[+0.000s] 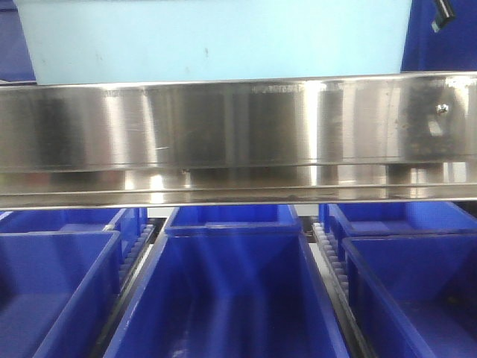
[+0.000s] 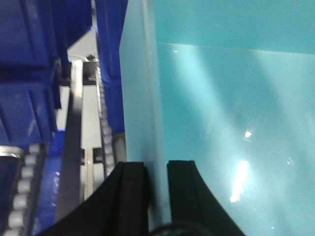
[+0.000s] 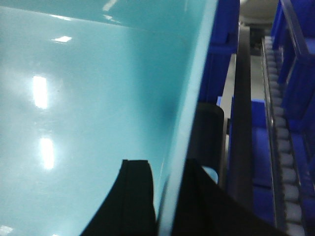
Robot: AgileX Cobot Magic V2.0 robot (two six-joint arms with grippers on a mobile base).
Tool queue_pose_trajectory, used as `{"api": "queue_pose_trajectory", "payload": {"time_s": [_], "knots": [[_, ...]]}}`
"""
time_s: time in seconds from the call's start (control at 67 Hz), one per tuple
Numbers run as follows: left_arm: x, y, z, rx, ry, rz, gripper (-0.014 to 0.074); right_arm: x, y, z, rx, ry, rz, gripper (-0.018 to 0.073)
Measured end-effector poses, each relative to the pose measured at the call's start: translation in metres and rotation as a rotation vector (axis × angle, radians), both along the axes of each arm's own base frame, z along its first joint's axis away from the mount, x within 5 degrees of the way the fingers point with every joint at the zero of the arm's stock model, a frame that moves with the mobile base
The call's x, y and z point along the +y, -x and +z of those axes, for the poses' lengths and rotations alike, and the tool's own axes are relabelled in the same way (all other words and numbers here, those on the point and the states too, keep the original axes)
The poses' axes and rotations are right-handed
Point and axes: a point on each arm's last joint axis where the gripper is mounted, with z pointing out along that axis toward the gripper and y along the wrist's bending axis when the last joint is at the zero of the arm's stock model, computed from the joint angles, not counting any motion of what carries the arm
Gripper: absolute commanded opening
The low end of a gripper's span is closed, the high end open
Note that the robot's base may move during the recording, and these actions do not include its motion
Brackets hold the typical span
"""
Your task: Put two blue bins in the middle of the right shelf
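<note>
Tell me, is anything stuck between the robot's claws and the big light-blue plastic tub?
No, nothing visible. The left gripper has one black finger on each side of a wall of the pale sky-blue rectangular plastic tub, and the right gripper straddles another wall the same way.

A tub (image 1: 216,37) sits across the top of the frame, directly above and behind the shelf rail (image 1: 238,134); below the rail, three rows of bins (image 1: 231,291) run front to back, with roller tracks (image 1: 326,246) between neighbouring rows.
</note>
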Motion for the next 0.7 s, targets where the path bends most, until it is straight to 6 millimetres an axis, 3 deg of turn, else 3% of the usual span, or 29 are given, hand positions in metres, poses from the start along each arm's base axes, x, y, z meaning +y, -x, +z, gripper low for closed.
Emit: {"api": "queue_pose_trajectory", "payload": {"time_s": [0.299,0.478,0.701], "knots": [[-0.019,-0.03,-0.041,0.216,-0.007,-0.054,-0.0111,-0.016,-0.009,-0.016,0.112,0.035,-0.053,-0.0151],[-0.028,-0.044,-0.065,0.334,-0.044,-0.074,-0.0111,-0.013,-0.023,-0.042,0.208,0.088,-0.065,-0.0151],[-0.028,-0.047,-0.081,0.416,-0.088,-0.068,-0.0111,-0.009,-0.029,-0.069,0.289,0.119,-0.062,-0.0151]]}}
